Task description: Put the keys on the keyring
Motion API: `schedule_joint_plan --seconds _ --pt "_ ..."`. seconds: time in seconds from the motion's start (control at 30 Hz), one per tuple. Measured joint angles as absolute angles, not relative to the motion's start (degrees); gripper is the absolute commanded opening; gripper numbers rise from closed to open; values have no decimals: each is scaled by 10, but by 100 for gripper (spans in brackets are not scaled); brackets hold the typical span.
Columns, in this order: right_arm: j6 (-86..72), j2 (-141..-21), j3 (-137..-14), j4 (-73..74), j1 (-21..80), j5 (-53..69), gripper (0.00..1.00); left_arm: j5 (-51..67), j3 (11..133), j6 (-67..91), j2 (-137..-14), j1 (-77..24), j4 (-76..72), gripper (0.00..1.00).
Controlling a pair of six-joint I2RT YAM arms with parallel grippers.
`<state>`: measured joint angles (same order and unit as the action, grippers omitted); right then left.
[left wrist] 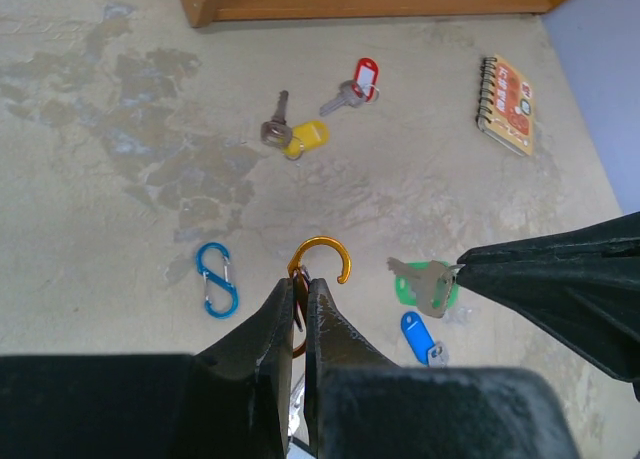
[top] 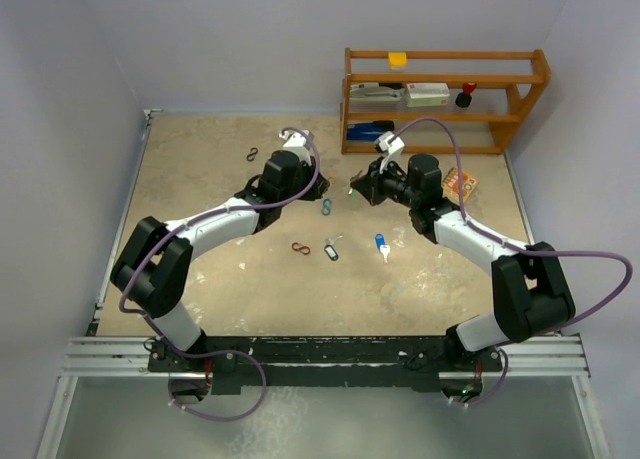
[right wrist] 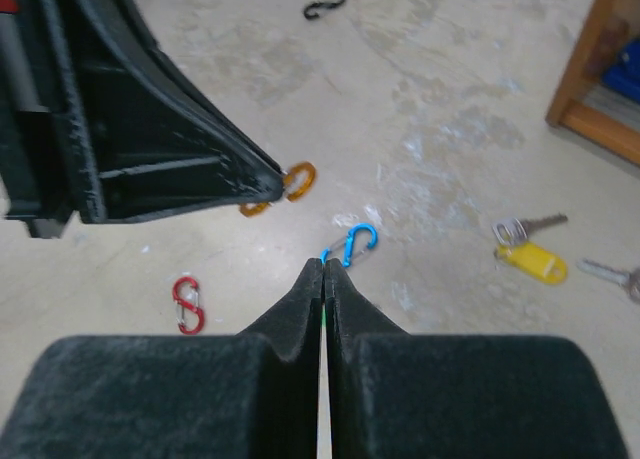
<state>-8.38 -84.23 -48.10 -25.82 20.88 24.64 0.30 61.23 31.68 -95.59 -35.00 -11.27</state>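
Observation:
My left gripper (left wrist: 303, 279) is shut on an orange S-shaped keyring (left wrist: 322, 251), whose open upper hook sticks out past the fingertips. From the right, my right gripper (left wrist: 462, 269) holds a key with a green tag (left wrist: 430, 284) a short way from that hook, not touching it. In the right wrist view the right gripper (right wrist: 323, 263) is shut with a green sliver between its fingers. More keys lie on the table: blue tag (left wrist: 418, 337), yellow tag (left wrist: 300, 137), red tag (left wrist: 355, 84) and black tag (top: 331, 249).
Loose S-clips lie about: blue (left wrist: 216, 279), red (right wrist: 187, 304) and black (right wrist: 325, 4). A small spiral notebook (left wrist: 508, 104) lies to the right. A wooden shelf (top: 445, 99) holding small items stands at the back right.

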Motion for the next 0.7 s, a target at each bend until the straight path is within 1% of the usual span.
schedule_joint_plan --seconds 0.27,0.7 --pt "-102 -851 -477 -339 209 327 0 48 613 317 -958 -350 -128 0" --pt "-109 -876 -477 -349 209 366 0 88 633 318 -978 -350 -123 0"
